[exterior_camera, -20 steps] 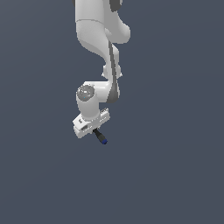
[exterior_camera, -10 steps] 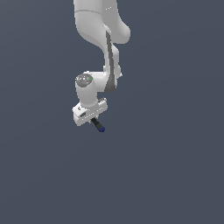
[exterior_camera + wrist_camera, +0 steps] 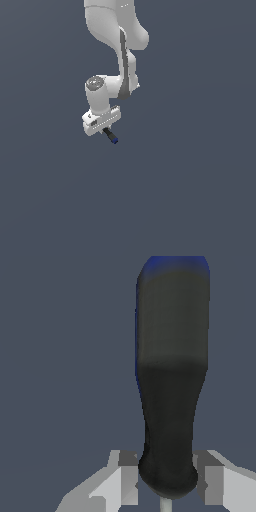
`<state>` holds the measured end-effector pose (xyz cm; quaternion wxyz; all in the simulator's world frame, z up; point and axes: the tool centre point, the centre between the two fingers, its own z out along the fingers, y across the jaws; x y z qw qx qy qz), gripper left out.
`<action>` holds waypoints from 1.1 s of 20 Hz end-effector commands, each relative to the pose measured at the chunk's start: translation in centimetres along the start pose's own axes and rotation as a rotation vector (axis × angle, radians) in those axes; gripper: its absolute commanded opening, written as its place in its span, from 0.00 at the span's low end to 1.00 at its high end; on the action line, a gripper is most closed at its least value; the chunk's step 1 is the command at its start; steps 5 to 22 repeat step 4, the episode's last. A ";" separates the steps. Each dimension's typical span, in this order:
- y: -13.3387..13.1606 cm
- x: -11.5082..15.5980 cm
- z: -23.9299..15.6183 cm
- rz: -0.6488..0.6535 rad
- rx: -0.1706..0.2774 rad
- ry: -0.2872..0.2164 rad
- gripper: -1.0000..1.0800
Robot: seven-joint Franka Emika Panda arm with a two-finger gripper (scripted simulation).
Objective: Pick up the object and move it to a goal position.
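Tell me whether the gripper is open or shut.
Shut on the screwdriver: the gripper fingers press both sides of its handle.

We see a glossy white arm (image 3: pixel 107 30) built of rounded, bulbous segments, with a dark grey seam running down its lower link. A round joint cap carries a grey disc on top. The hand (image 3: pixel 102 131) is a flat white block with pale grey fingers (image 3: pixel 117 483).
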<state>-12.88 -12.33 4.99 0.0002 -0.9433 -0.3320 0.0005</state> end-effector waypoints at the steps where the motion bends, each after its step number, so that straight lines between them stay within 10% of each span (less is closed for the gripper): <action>1: -0.2 -0.4 -0.1 0.000 -0.001 0.001 0.00; 22: -0.3 -0.6 -0.2 0.000 -0.001 0.001 0.00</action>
